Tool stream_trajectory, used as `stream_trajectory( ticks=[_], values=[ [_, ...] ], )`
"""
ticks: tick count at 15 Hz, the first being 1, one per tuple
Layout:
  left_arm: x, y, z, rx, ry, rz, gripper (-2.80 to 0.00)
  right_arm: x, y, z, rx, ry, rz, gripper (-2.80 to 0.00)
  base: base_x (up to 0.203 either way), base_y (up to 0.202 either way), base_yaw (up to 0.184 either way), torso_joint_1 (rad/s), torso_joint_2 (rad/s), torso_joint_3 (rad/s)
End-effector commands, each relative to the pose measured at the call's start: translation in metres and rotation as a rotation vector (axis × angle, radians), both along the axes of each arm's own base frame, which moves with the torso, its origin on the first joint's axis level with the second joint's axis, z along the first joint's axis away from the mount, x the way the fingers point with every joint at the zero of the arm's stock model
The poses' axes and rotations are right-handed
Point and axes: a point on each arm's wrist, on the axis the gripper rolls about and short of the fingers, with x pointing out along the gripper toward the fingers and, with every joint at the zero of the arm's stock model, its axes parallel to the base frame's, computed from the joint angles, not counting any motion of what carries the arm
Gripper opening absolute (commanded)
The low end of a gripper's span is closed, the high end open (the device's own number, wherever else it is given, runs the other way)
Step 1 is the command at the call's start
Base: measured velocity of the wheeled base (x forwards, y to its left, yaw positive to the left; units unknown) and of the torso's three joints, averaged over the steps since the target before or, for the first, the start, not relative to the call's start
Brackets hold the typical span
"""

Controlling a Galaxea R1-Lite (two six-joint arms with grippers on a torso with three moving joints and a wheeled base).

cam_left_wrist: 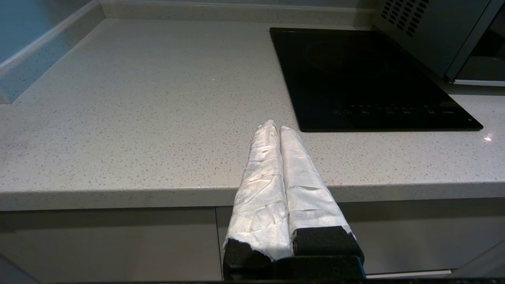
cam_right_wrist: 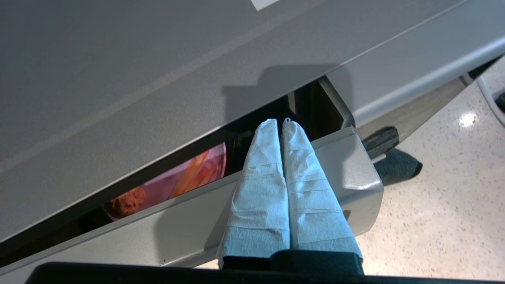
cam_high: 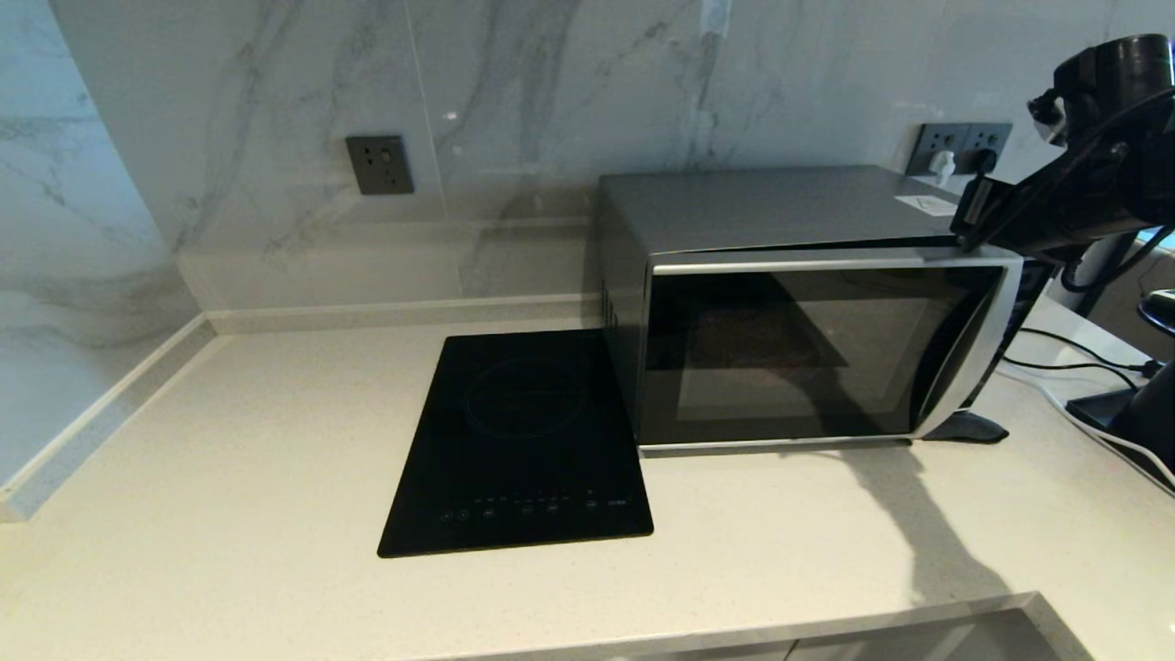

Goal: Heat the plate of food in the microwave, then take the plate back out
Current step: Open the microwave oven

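The silver microwave (cam_high: 780,211) stands at the back right of the counter, its dark glass door (cam_high: 808,353) ajar by a narrow gap along the top. My right gripper (cam_right_wrist: 281,123) is shut, its wrapped tips poking into that gap at the door's upper right corner (cam_right_wrist: 355,165). Through the gap, the lilac plate of food (cam_right_wrist: 165,185) shows inside, with orange fries (cam_right_wrist: 195,173) and a brown breaded piece (cam_right_wrist: 128,201). My right arm (cam_high: 1083,193) comes in from the right above the microwave. My left gripper (cam_left_wrist: 275,127) is shut and empty, held over the counter's front edge.
A flat black induction hob (cam_high: 523,441) lies just left of the microwave. Wall sockets (cam_high: 379,164) sit on the marble backsplash, a plugged one (cam_high: 959,147) behind the microwave. Cables (cam_high: 1074,367) and a black stand (cam_high: 1129,413) crowd the right. The counter's front edge (cam_left_wrist: 118,193) is near.
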Motion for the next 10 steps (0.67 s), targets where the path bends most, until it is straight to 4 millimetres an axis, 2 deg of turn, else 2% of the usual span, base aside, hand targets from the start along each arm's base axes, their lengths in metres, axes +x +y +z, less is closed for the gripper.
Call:
stream_trajectory(
  ticks=[1,5,10],
  values=[
    [0.000,0.000,0.000,-0.001,0.001,0.001,-2.80,0.003,0.000,-0.004,0.001,0.015,-0.001,-2.80,0.000,0.000,0.000,0.000,0.00,0.000],
    [0.000,0.000,0.000,-0.001,0.001,0.001,-2.80,-0.002,-0.004,0.000,0.008,0.009,-0.015,-2.80,0.000,0.000,0.000,0.000,0.00,0.000],
    [0.000,0.000,0.000,-0.001,0.001,0.001,-2.80,-0.024,-0.004,0.014,0.017,0.020,-0.020,-2.80,0.000,0.000,0.000,0.000,0.00,0.000]
  ],
)
